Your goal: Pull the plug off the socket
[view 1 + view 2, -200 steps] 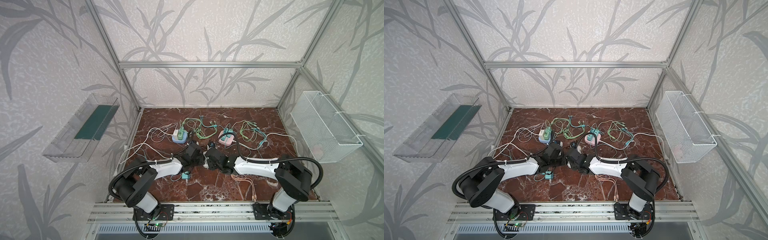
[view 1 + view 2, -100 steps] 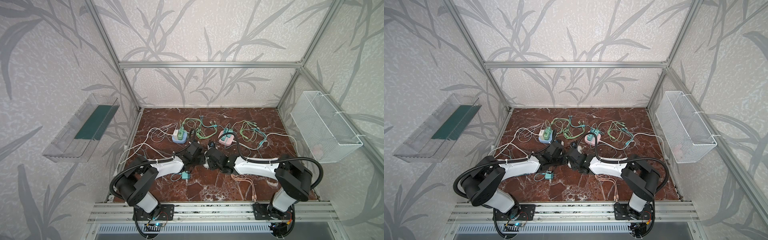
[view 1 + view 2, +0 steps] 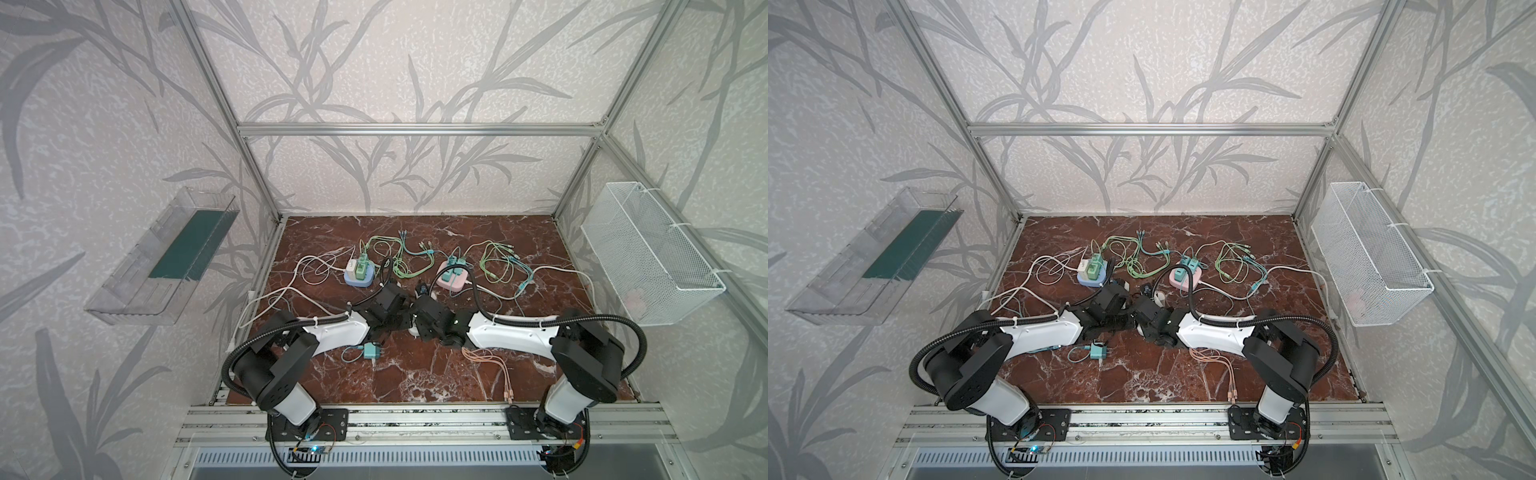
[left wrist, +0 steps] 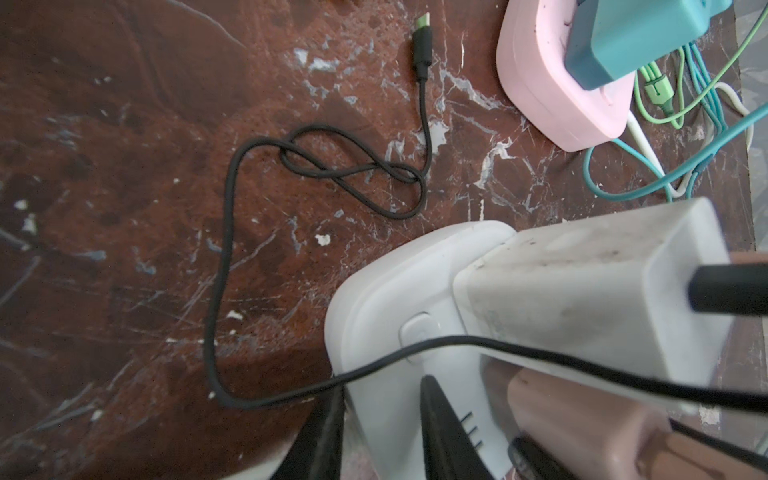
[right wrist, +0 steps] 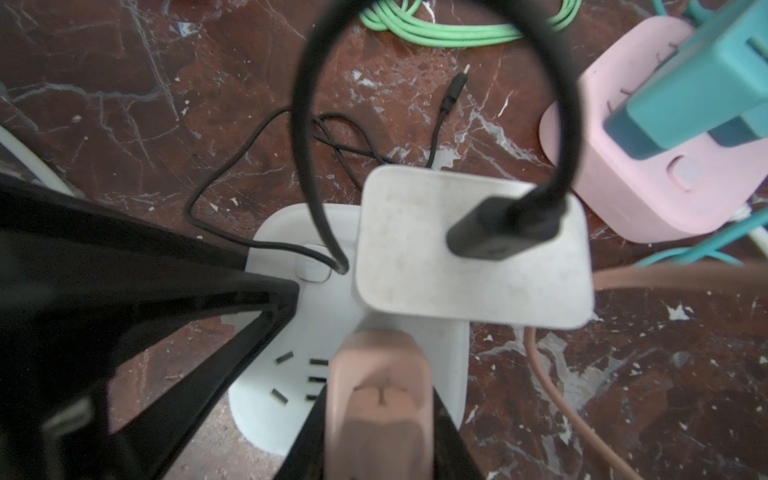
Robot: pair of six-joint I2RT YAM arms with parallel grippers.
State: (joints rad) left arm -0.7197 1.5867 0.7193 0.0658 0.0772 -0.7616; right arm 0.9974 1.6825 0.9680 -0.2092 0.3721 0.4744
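Observation:
A white socket (image 5: pixel 291 332) sits on the marble floor, mostly hidden under both wrists in both top views. A white charger (image 5: pixel 469 249) with a black cable and a pinkish-brown plug (image 5: pixel 378 374) stand in it. My right gripper (image 5: pixel 380 440) is shut on the plug, a black finger on either side. The left gripper (image 4: pixel 382 436) is shut across the socket's (image 4: pixel 395 316) edge, one finger (image 4: pixel 444 432) on top. From above, the left gripper (image 3: pixel 397 322) and right gripper (image 3: pixel 422 322) meet head to head.
A pink socket (image 3: pixel 453 280) with teal plugs and a blue socket (image 3: pixel 359 276) with green plugs lie behind, amid tangled cables. A loose teal plug (image 3: pixel 370 352) and a pink cable (image 3: pixel 494 359) lie in front. A wire basket (image 3: pixel 648 253) hangs right, a clear tray (image 3: pixel 166 257) left.
The left arm has shifted slightly toward the middle. Both grips look unchanged and the plug stands in the same place.

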